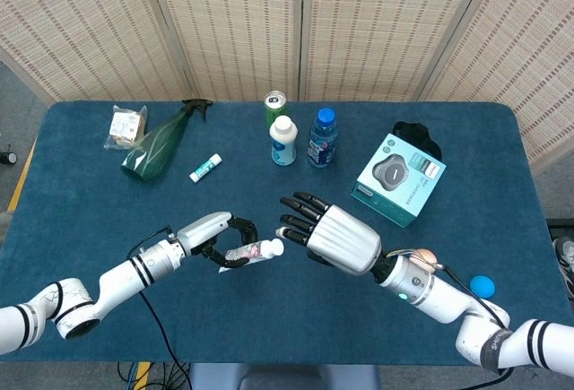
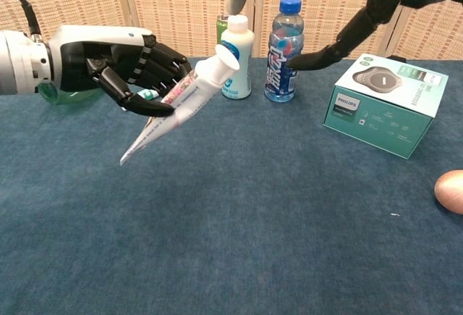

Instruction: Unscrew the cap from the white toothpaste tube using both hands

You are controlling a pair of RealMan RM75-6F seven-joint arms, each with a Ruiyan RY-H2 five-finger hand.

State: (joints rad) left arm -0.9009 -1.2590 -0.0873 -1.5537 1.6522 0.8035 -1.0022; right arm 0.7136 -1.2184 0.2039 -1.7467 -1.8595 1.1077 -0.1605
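Holding the white toothpaste tube (image 2: 173,108) clear of the tabletop (image 1: 108,220), your left hand (image 1: 208,233) has its fingers wrapped around the upper body just behind the neck, so the cap (image 2: 224,59) stands free of the grip. The tube's long axis runs on a slant: in the chest view the crimped tail hangs low toward the near left and the cap points up and to the right, and from above the cap faces your right hand (image 1: 336,238). That is the relation to work from. The right hand is higher than the cap, on the side it points to, with its fingers (image 1: 296,215) spread and nothing in them; their tips look very near the cap from above, though the chest view shows that none is touching it yet. I would judge that you need to move the right hand further left and down to the cap, close thumb and fingertips around it along the tube's own axis, then twist. All this sits over the middle of the tabletop, toward its near edge, well apart from the bottles at the far edge.
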